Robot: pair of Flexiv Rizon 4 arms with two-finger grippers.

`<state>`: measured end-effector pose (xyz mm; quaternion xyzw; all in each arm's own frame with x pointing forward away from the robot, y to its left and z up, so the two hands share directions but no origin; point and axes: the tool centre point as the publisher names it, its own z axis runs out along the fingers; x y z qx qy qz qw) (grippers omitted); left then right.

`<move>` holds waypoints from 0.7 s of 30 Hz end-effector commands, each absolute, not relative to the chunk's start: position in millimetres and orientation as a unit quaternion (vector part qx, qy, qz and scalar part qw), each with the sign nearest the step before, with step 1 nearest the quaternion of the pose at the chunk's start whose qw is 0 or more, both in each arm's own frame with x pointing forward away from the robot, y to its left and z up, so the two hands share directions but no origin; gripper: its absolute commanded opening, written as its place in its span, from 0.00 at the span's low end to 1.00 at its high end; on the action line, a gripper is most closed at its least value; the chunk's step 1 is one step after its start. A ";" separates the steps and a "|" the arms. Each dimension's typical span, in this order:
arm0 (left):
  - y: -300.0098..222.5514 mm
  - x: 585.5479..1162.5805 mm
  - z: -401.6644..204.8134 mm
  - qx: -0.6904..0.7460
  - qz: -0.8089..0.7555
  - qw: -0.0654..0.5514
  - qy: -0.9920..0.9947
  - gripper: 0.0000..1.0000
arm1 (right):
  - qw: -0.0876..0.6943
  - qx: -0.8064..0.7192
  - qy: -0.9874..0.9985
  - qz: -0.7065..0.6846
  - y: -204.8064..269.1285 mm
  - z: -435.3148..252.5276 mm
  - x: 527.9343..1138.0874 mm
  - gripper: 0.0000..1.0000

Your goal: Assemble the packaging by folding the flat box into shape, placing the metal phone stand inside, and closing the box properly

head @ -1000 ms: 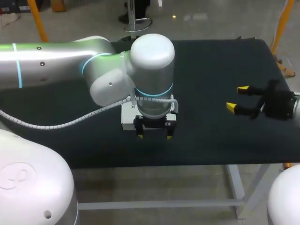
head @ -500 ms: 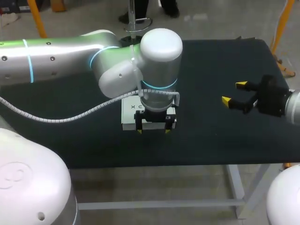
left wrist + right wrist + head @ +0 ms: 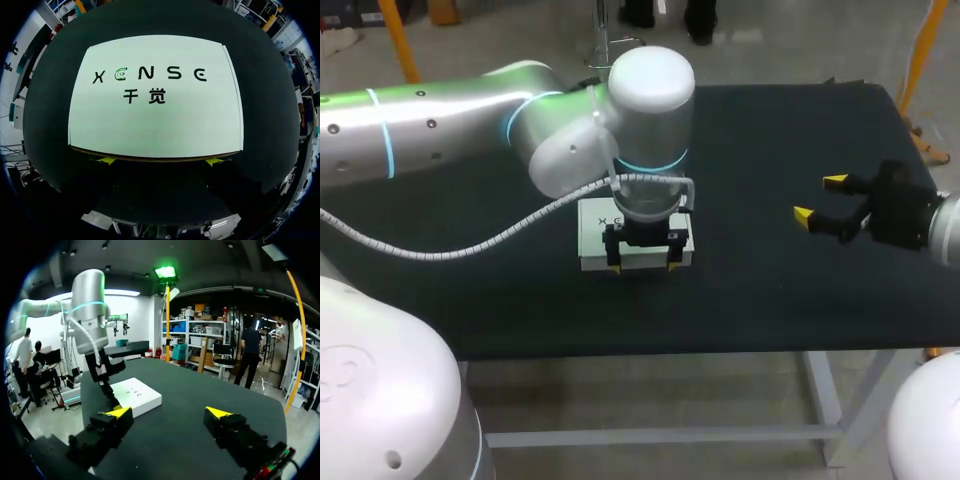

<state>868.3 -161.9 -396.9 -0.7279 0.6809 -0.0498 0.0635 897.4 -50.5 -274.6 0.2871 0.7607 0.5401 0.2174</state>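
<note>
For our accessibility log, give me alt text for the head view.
A white box lies on the black table, with the left gripper at its near edge, fingers open. The right gripper hovers open and empty, well off to the box's right.

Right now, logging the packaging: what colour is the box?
White box, dark lettering on top; best in the left wrist view.

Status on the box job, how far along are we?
Done: the box is folded into shape, lid lying flat. In hand: left gripper sits open at its near edge, pushing the box away. Right gripper hangs open, empty. Left: confirming closure. Phone stand is not visible; perhaps inside, cannot tell.
</note>
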 end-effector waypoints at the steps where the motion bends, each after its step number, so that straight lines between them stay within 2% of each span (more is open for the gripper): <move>1: -164.2 880.2 -399.4 -0.729 -0.045 0.064 0.680 1.00 | 0.219 0.286 0.759 0.542 -50.8 -275.2 896.3 1.00; 21: -151.4 960.4 -399.8 -0.729 -0.045 0.061 0.681 1.00 | 0.219 0.286 0.759 0.542 -50.8 -275.2 896.3 1.00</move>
